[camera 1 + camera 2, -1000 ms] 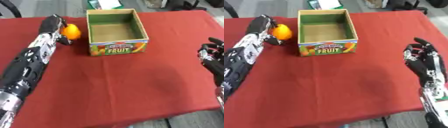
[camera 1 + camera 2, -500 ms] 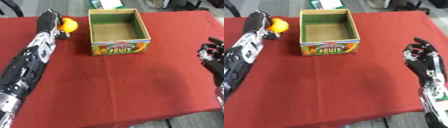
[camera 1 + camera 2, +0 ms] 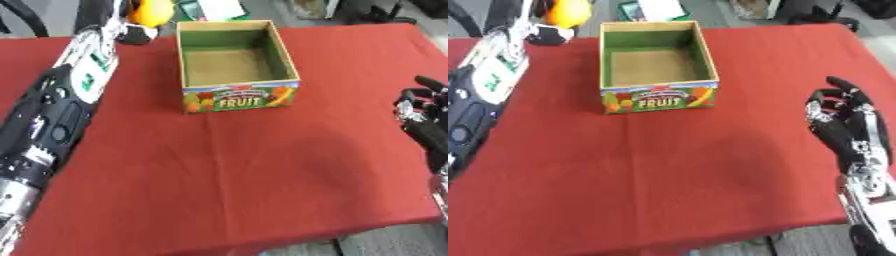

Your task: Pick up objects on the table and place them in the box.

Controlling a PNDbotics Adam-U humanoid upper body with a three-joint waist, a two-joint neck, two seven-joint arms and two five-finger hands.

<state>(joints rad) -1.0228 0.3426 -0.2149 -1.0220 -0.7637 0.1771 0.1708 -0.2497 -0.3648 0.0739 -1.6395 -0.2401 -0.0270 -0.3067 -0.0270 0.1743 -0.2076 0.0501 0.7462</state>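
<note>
The orange fruit [image 3: 568, 12] sat at the very top left of the frame, raised above the red table [image 3: 262, 175] and partly cut off by the upper edge. The left hand [image 3: 131, 30] was curled round it from below and beside it, though the top of the hand lay out of the frame. The box [image 3: 234, 65], open-topped and printed with "FRUIT" on its near face, stood just to the right of the fruit in the upper middle of the picture, and its inside showed empty.

The main risk, as I judged it, was the carry across: the fruit was round and smooth, and only part of the hold could be seen, so it might have slipped out short of the box and rolled along the cloth toward the far edge. A low pass could also have knocked the box's left wall and shoved or tipped the light carton. Released from too high, the fruit might have bounced out again.

The right hand [image 3: 846, 117] rested at the right edge of the frame, fingers relaxed and spread, holding nothing and well apart from the box.
</note>
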